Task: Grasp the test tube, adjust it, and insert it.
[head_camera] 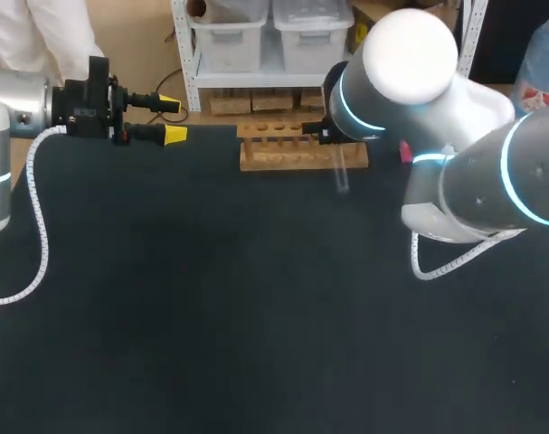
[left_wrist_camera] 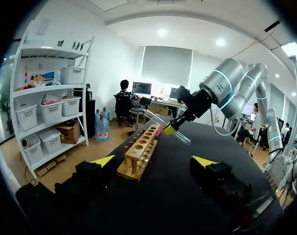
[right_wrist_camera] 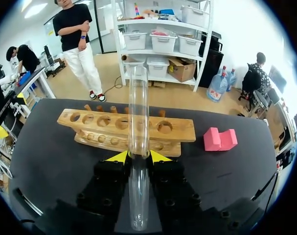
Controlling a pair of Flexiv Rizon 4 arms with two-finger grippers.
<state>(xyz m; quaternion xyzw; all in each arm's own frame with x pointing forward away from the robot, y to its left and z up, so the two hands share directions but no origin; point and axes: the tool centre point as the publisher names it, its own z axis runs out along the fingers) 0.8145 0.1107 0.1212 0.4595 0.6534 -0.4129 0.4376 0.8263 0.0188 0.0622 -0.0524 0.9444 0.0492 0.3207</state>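
A clear glass test tube (right_wrist_camera: 138, 98) is pinched between the yellow tips of my right gripper (right_wrist_camera: 138, 156), which is shut on its middle. The tube points toward the wooden rack (right_wrist_camera: 128, 128), which lies just ahead of the fingers with its row of round holes facing up. In the head view my right arm hides most of its gripper, but the black fingers and the tube's lower part show in front of the rack (head_camera: 301, 145). My left gripper (head_camera: 170, 119) hangs open and empty at the table's far left. From its wrist I see the rack (left_wrist_camera: 141, 149) and the tilted tube (left_wrist_camera: 180, 136) beyond it.
A red block (right_wrist_camera: 219, 139) lies on the black table (head_camera: 211, 298) to the right of the rack. My right arm's elbow looms over the table's right side. A white coiled cable (head_camera: 41, 226) hangs from the left arm.
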